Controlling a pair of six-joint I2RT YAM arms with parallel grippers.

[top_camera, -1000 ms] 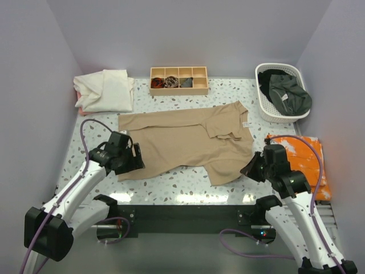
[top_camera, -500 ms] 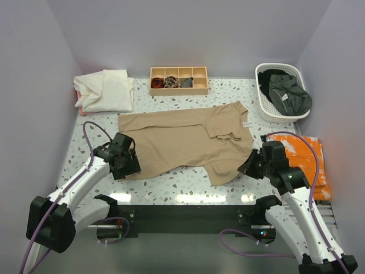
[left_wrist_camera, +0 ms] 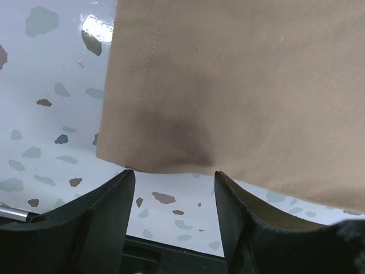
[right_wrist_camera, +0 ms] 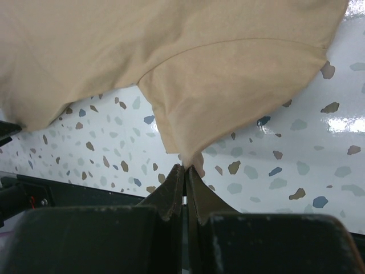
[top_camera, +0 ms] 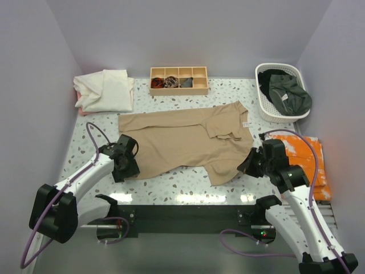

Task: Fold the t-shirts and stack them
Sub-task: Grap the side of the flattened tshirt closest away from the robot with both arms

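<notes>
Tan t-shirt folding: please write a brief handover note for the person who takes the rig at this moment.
Left end effector: open, just short of the tan t-shirt's near-left hem corner, gripping nothing.
Right end effector: shut on the shirt's near-right edge.
Tan t-shirt: spread mid-table, far side folded in. Cream t-shirt: looks folded, far-left corner. Dark t-shirts: in the white basket, far right.
Done: perhaps the cream one. Left: grip the left corner, finish folding the tan one, stack it, then the dark ones.
</notes>
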